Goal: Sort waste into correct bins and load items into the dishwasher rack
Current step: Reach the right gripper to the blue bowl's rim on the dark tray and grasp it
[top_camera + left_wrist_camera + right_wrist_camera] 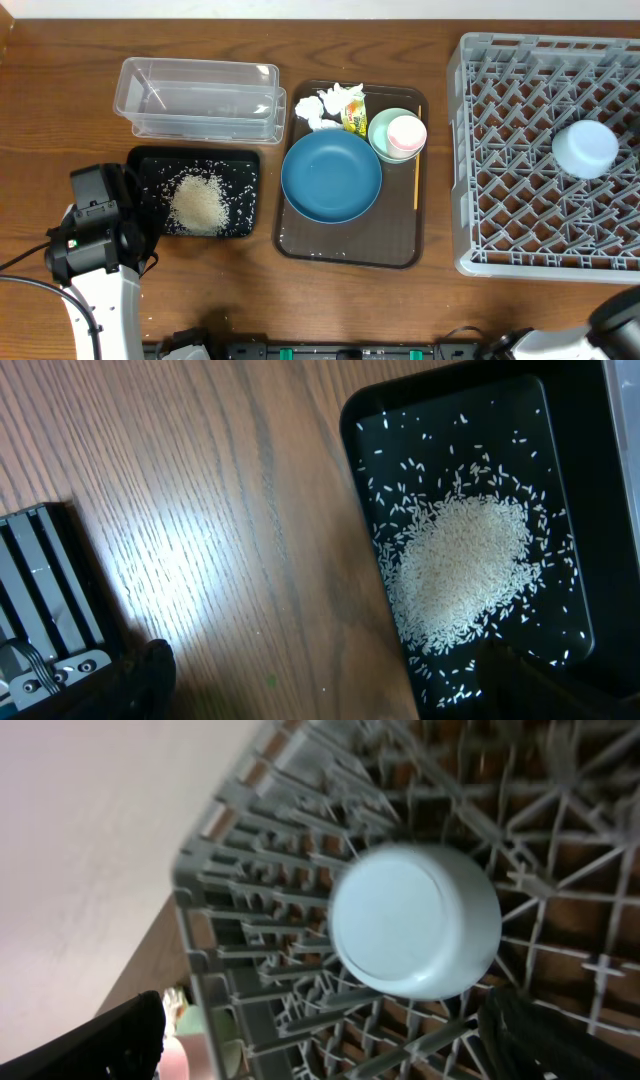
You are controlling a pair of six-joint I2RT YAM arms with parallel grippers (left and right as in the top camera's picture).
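The white rice (197,203) lies heaped in the black tray (243,160), behind which stands the clear tub (200,98). Crumpled tissues (325,104) and a yellow-green wrapper (354,116) lie on the brown tray beside the dark-blue bowl (331,175), a pink cup (407,132) in the mint-green bowl (380,135), and a yellow stick (417,165). The light-blue bowl (415,920) rests upside down in the grey rack (520,150). My right gripper (335,1050) is open and apart from it. My left gripper (340,685) is open, hovering near the black tray's edge (365,510), empty.
The brown serving tray (350,245) sits between the bins and the rack. My left arm (95,230) stands at the table's front left; the right arm (620,320) shows at the front right corner. A black ribbed block (45,590) lies in front of my left gripper.
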